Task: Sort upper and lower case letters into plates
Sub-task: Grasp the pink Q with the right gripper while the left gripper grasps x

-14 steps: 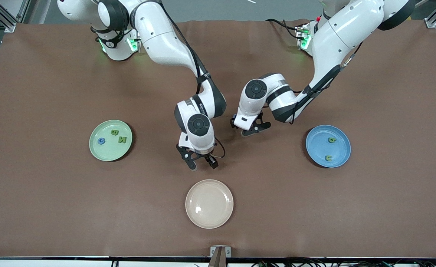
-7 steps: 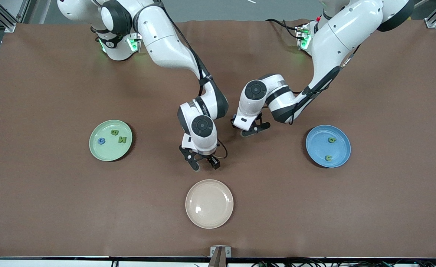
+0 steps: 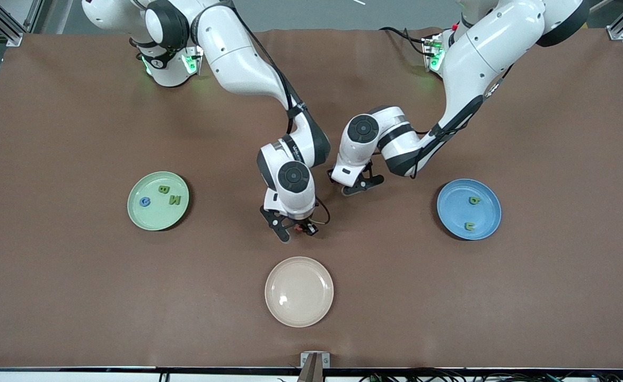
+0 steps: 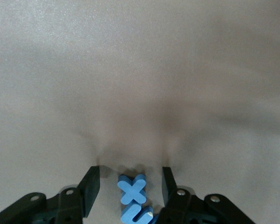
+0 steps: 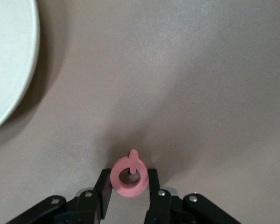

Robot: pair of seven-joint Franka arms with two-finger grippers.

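Near table centre, above the cream plate (image 3: 299,291) | right gripper (image 3: 295,229) pinching pink letter (image 5: 129,177) edgewise, risking twisting out | left gripper (image 3: 354,186) half-open, straddling blue letters (image 4: 132,190) without gripping, risking lifting two | waiting apart: mint plate (image 3: 140,217), blue plate (image 3: 452,209).

A cream-white plate (image 3: 299,291) sits on the brown table cover (image 3: 67,297), nearest the front camera.
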